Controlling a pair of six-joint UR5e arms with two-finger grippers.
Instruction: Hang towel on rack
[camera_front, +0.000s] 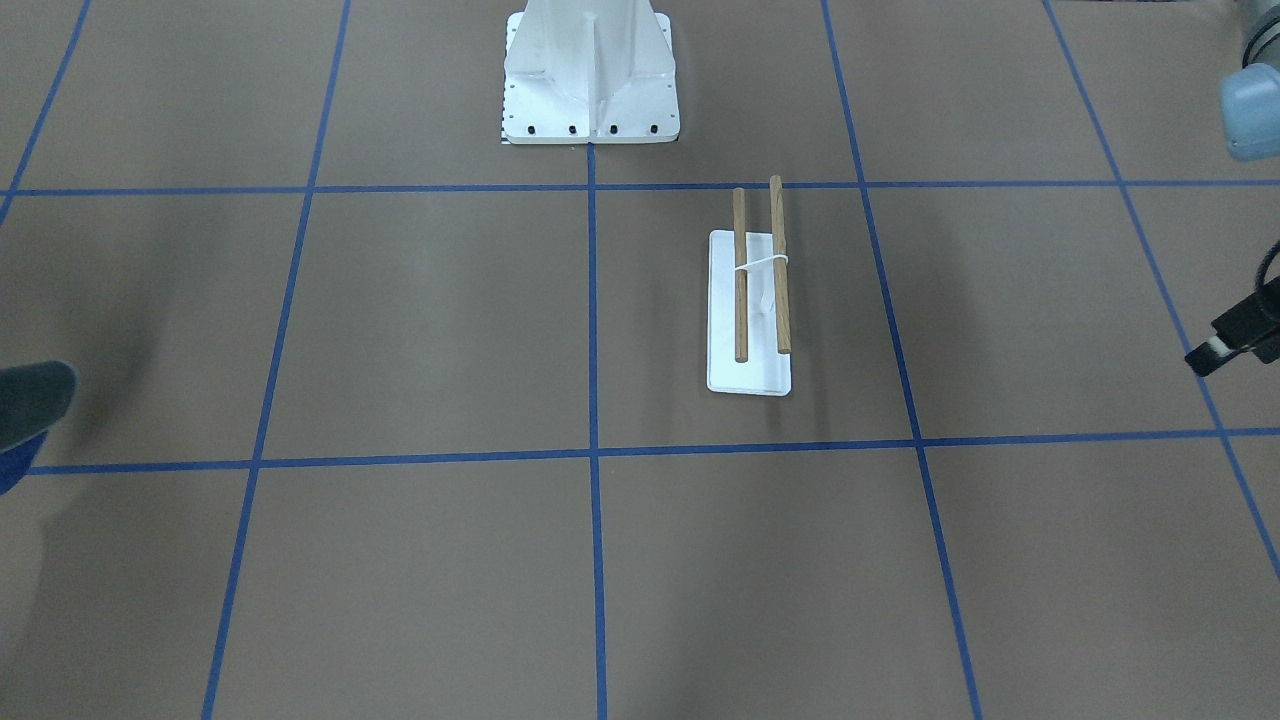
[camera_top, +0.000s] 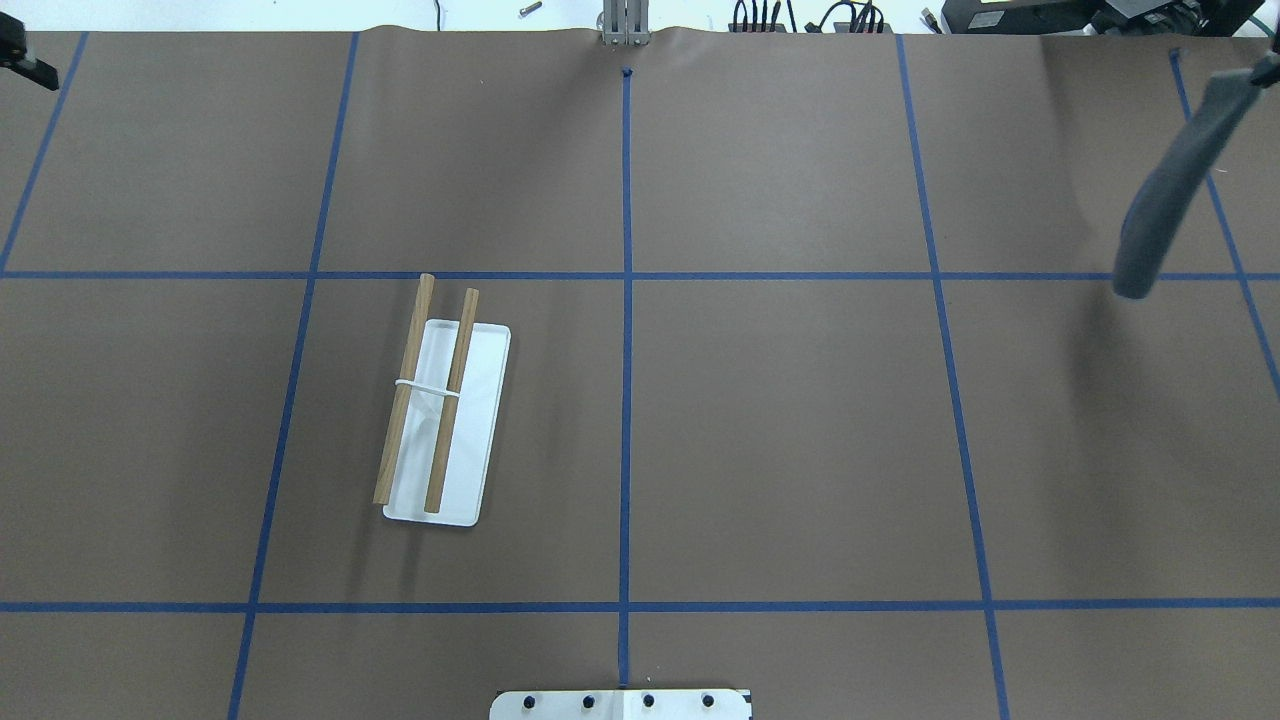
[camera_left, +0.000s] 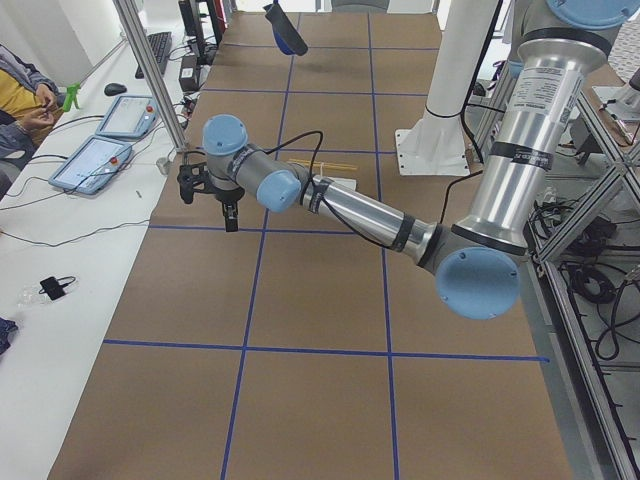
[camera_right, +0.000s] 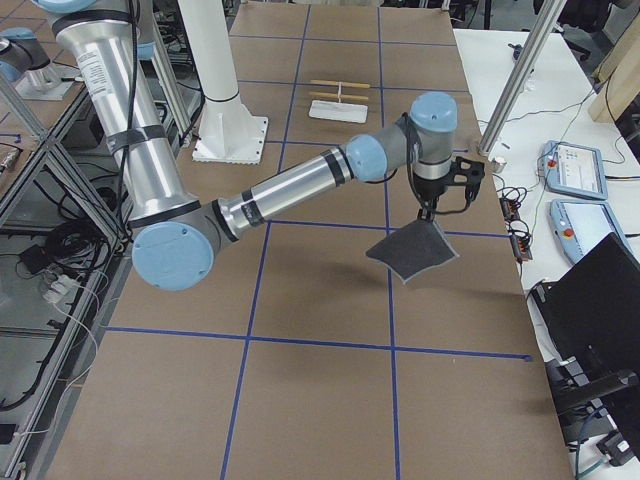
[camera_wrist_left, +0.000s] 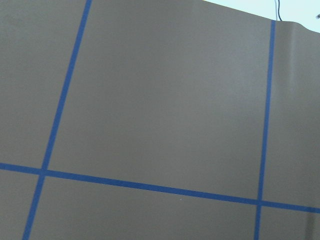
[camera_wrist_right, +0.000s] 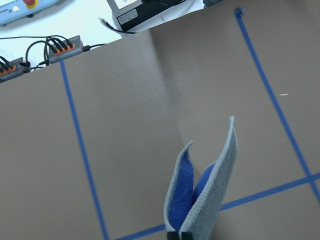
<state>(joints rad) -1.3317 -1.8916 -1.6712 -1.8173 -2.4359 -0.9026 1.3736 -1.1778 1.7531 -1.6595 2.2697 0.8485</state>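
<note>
The towel (camera_top: 1165, 200) hangs grey side out from my right gripper (camera_top: 1262, 72), well above the table at the far right. The right wrist view shows the towel (camera_wrist_right: 200, 195) folded, with its blue inside showing, and the jaws shut on its top edge. It also shows in the exterior right view (camera_right: 412, 250) and at the front view's left edge (camera_front: 30, 410). The rack (camera_top: 445, 420) stands left of centre, with two wooden rods over a white base (camera_front: 750, 380). My left gripper (camera_left: 207, 200) hovers open and empty at the far left, away from the rack.
The large white bolted pedestal (camera_front: 590, 80) stands at the robot's side of the table. Blue tape lines grid the brown table (camera_top: 780, 430). Tablets and cables (camera_left: 100, 160) lie on the white bench beyond the table's far edge.
</note>
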